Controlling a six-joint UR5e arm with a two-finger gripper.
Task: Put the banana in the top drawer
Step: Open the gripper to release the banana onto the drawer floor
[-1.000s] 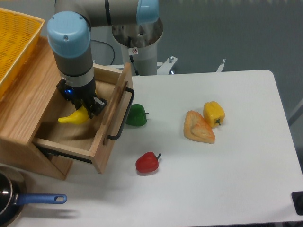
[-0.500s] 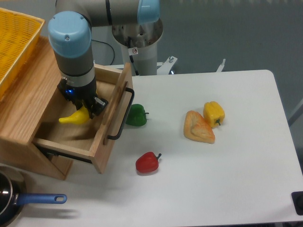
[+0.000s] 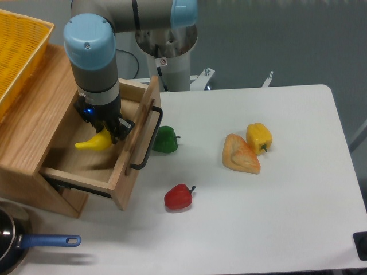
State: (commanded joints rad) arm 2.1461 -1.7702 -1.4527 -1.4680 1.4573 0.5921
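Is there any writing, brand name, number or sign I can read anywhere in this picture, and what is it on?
No legible words or numbers anywhere.
Small round red-and-white sticker on the grey robot pedestal: looks like a prohibition sign, too small to read.
Blue-capped grey robot arm, light wooden drawer, yellow mesh basket, toy vegetables: no visible text.

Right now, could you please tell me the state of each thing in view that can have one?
top drawer: pulled open.
banana: held over the open drawer, one end between the fingers.
gripper: shut on the banana.
green pepper: loose on the table, beside the drawer front.
red pepper: loose on the table.
yellow pepper: on the table, against the orange wedge.
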